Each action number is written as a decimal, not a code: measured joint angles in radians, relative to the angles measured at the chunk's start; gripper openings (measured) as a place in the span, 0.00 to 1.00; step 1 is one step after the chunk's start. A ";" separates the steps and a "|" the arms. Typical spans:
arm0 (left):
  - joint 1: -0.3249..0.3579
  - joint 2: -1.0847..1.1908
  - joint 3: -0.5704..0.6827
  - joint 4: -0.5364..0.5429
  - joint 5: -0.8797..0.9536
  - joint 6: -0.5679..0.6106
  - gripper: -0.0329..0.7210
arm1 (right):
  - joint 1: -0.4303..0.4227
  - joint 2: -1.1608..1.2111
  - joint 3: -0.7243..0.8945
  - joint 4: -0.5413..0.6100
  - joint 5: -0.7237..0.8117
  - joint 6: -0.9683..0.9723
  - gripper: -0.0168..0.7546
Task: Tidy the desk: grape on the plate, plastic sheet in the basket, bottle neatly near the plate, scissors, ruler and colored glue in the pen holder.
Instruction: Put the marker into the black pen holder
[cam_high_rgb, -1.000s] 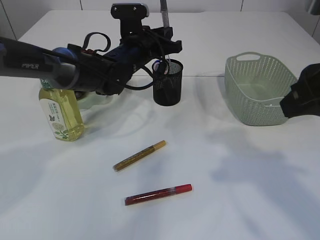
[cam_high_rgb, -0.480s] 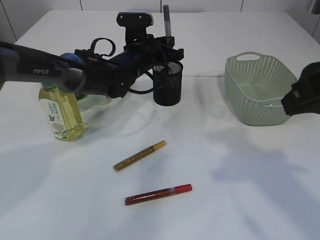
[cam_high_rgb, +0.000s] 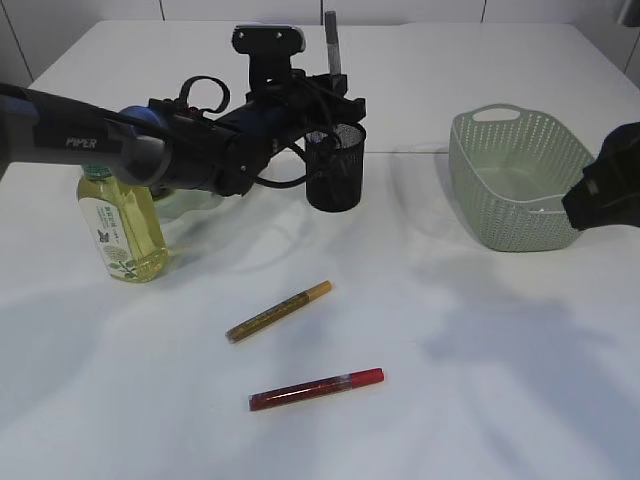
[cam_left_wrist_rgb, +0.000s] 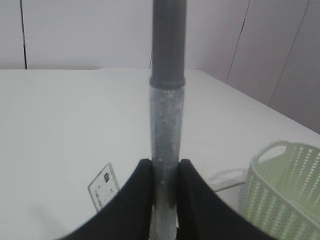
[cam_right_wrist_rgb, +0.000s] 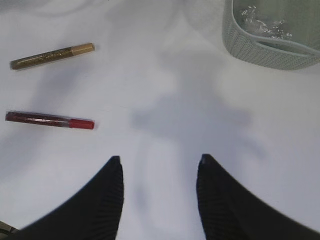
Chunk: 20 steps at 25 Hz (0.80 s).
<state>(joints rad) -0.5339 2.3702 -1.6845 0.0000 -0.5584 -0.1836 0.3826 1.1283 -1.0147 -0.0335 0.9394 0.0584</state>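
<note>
Currently the left end effector (cam_left_wrist_rgb: 165, 192) is closed on a silver glitter glue pen (cam_left_wrist_rgb: 166, 145), its two dark fingers (cam_left_wrist_rgb: 137, 200) pressed against the tube's sides, and the pen stands upright with its grey cap on top. From the exterior view, that pen (cam_high_rgb: 331, 42) rises above the black mesh pen holder (cam_high_rgb: 335, 166) at the far middle of the desk (cam_high_rgb: 480, 330); whether its lower end is inside the holder cannot be told, because the arm hides it.

A gold glue pen (cam_high_rgb: 279, 311) lies on the desk near the centre, and a red glue pen (cam_high_rgb: 316, 389) lies nearer the camera, apart from the gold one. Both lie flat, slanted with their capped ends to the right.

At the left stands a bottle (cam_high_rgb: 121, 226) of yellowish liquid, upright, with a pale green plate (cam_high_rgb: 190, 205) just behind it, mostly hidden by the arm. Any grape on it cannot be made out.

On the right sits a pale green basket (cam_high_rgb: 520, 180), with crumpled clear plastic sheet (cam_right_wrist_rgb: 260, 22) lying inside, seen in the right wrist view.

The right end effector (cam_right_wrist_rgb: 160, 195) is spread wide and holds nothing; it hangs over bare desk, with the red and gold pens to its left and the basket at its far right.
</note>
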 joint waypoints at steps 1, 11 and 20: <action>0.002 0.000 0.000 0.000 0.000 0.000 0.19 | 0.000 0.000 0.000 0.000 0.000 0.000 0.52; 0.013 0.025 0.000 0.000 0.002 0.000 0.20 | 0.000 0.000 0.000 -0.001 -0.002 0.001 0.52; 0.013 0.031 0.000 0.008 0.018 0.000 0.22 | 0.000 0.000 0.000 -0.002 -0.011 0.001 0.52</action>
<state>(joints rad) -0.5211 2.4012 -1.6845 0.0084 -0.5403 -0.1836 0.3826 1.1283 -1.0147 -0.0358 0.9288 0.0599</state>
